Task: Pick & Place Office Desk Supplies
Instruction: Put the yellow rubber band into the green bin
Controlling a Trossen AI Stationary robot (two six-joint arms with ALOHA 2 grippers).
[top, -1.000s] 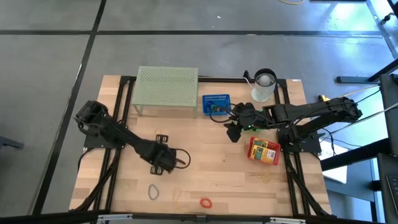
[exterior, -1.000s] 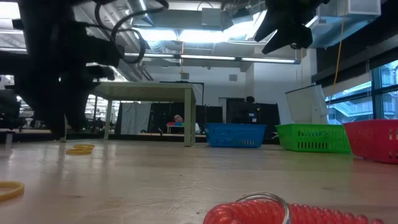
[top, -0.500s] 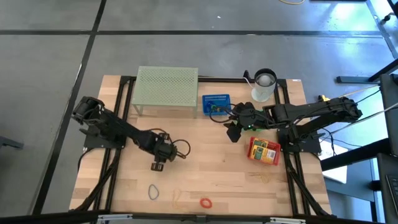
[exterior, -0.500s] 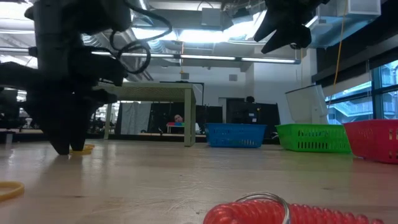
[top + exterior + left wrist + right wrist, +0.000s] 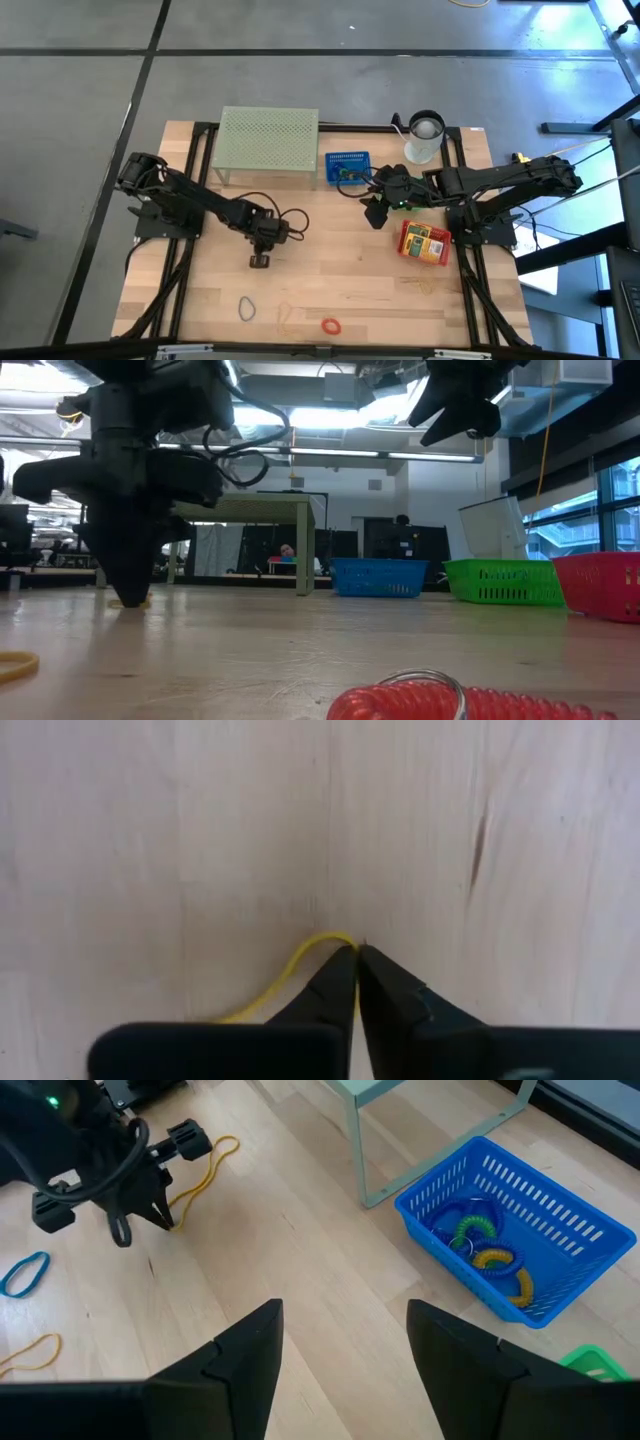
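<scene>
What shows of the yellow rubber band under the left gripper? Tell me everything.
The yellow rubber band is a thin, limp yellow loop lying flat on the pale wooden table. The left gripper points straight down at it, fingers shut on one curved end. In the right wrist view, the rest trails loosely across the wood beyond the gripper.

A yellow rubber band (image 5: 300,960) lies flat on the wood at mid-table, pinched at its bend. A blue loop (image 5: 247,309) lies near the front edge, with a red coil (image 5: 330,325) to its right and thin yellow loops (image 5: 288,319) between them. Coloured coils (image 5: 485,1250) are heaped in the blue basket (image 5: 560,1230).
</scene>
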